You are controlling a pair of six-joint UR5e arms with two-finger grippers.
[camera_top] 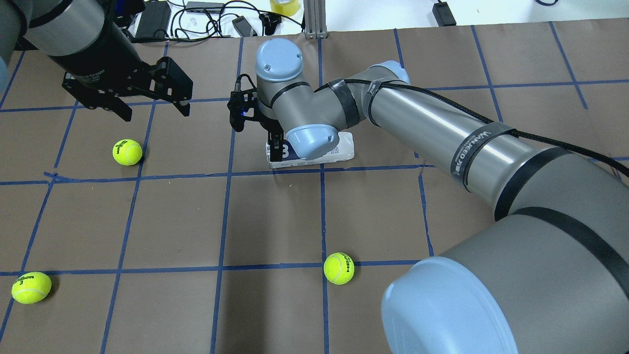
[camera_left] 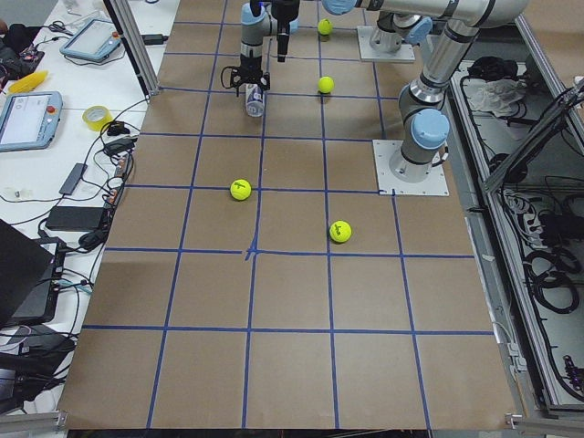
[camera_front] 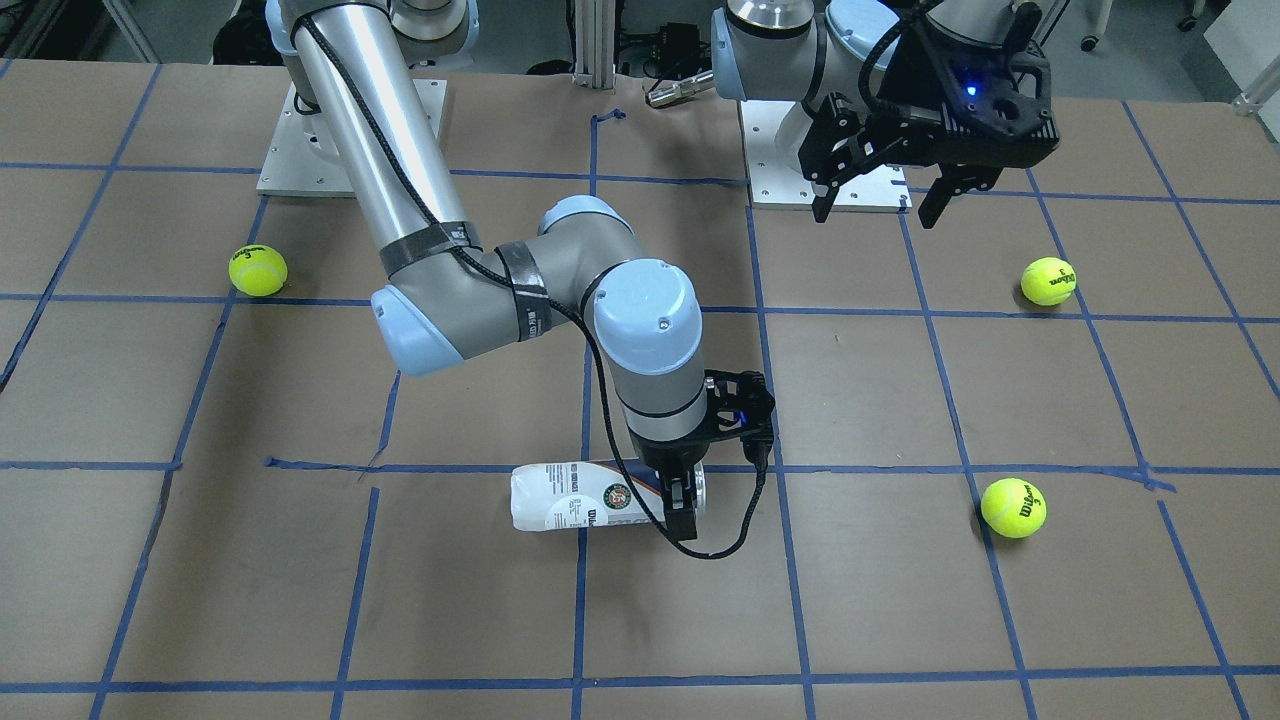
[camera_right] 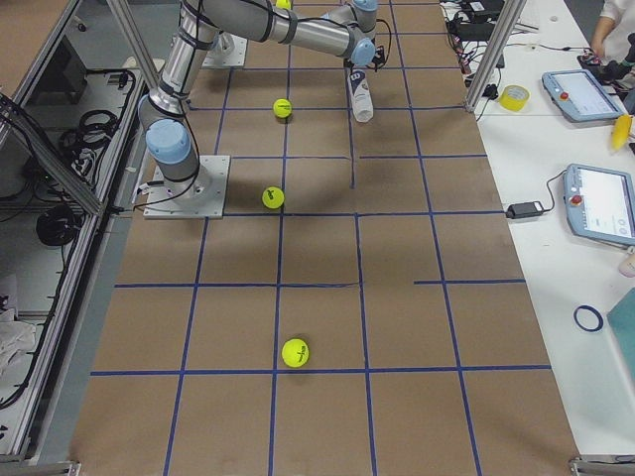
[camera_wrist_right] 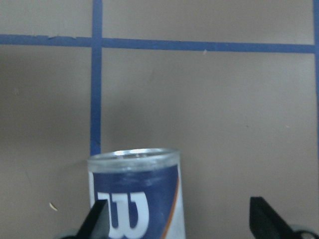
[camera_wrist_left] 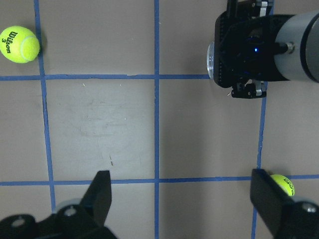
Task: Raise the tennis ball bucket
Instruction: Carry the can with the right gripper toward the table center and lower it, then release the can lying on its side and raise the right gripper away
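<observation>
Tennis ball can (camera_front: 565,508) lies on its side on table (camera_front: 900,610), blue end below right gripper (camera_front: 680,497) fingers. Fingers spread wide, not clamping it. Left gripper (camera_front: 878,212) wide open, empty, well apart.

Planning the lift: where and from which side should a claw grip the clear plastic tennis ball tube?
From above, across the dark blue band near its rim: the clear plastic tube lies on its side, flanks exposed, under the open right claw.

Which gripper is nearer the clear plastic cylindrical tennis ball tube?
Right. The right gripper is down, open, at the blue end of the tennis ball tube; the left gripper hovers well apart.
</observation>
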